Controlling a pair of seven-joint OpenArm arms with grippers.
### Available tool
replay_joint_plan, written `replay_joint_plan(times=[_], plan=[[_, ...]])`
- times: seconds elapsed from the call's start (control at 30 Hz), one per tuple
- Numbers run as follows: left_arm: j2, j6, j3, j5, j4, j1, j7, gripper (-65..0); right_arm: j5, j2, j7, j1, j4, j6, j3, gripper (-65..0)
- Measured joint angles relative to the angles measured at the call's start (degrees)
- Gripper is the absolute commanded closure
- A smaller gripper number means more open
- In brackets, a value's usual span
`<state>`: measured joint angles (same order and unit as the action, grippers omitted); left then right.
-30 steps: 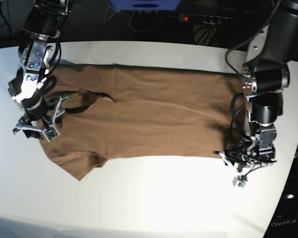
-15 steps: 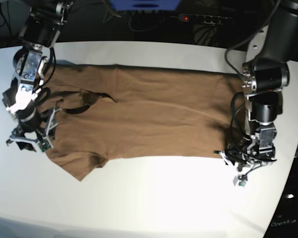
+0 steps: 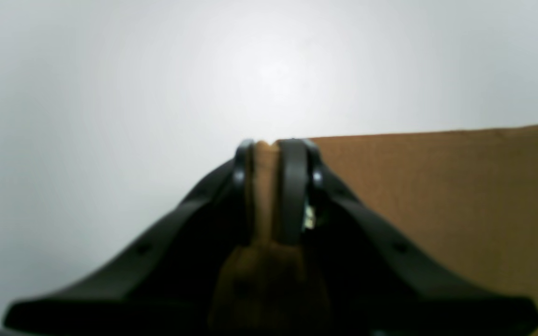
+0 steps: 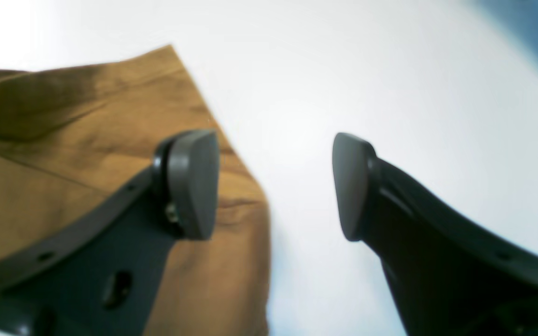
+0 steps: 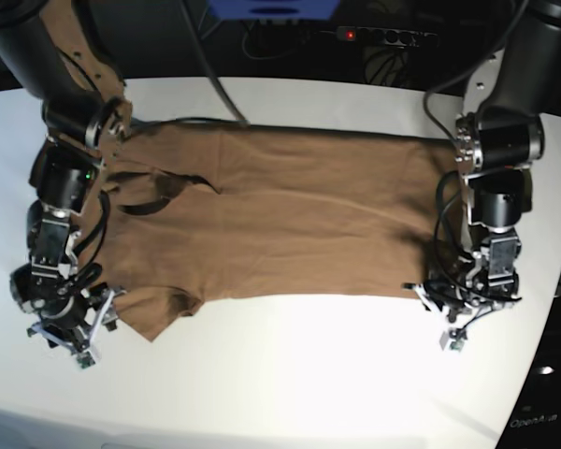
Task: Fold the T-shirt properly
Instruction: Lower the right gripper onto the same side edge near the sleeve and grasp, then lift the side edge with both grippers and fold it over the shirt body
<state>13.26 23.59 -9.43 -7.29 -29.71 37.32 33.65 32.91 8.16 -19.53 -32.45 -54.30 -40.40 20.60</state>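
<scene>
The left gripper (image 3: 269,144) pinches the hem corner of the T-shirt (image 5: 290,220). The right gripper (image 4: 273,186) gapes wide, empty, at the shirt's lower sleeve edge.

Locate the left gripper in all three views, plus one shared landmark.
Base: left gripper lower right, at the T-shirt corner.
Left wrist: bottom centre, shut on the T-shirt's edge.
Right wrist: not in it; only the right gripper, open.
Shared landmark: the T-shirt.
</scene>
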Motion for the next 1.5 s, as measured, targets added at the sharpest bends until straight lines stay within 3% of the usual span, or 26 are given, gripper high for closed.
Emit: replay_joint_plan(times=[0.2,0.5,0.73,1.33,1.4,1.5], plan=[[-0.22,-0.02,-0.07,-0.24,-0.07,-0.02,-0.09,-8.8,0.0,2.93,0.13,-8.26,17.0,0.15,3.48,-38.4],[-0.22,-0.02,0.2,-0.46,-0.07,-0.02,-0.26,-8.8,0.15,7.85,0.33,-8.33,20.24,0.33,3.8,-38.4],[-0.37,-0.07,0.2,-0.44,-0.07,-0.02,-0.28,-8.8,0.17,7.93,1.57,-4.15,20.46,0.11,3.82,-38.4],[-0.57,-0.48,0.2,-0.66,-0.07,-0.02,-0.28,-8.8,0.0,6.25,3.28,-3.06,20.35,0.59,3.76,-37.7],[-0.55,-0.44,0.2,-0.66,-0.07,-0.02,-0.28,-8.8,-0.02,5.95,3.48,-3.08,20.35,0.55,3.76,-34.2],[-0.57,-0.46,0.2,-0.66,-0.07,-0.02,-0.31,-8.8,-0.04,5.92,3.48,-3.04,20.35,0.33,3.76,-22.2]])
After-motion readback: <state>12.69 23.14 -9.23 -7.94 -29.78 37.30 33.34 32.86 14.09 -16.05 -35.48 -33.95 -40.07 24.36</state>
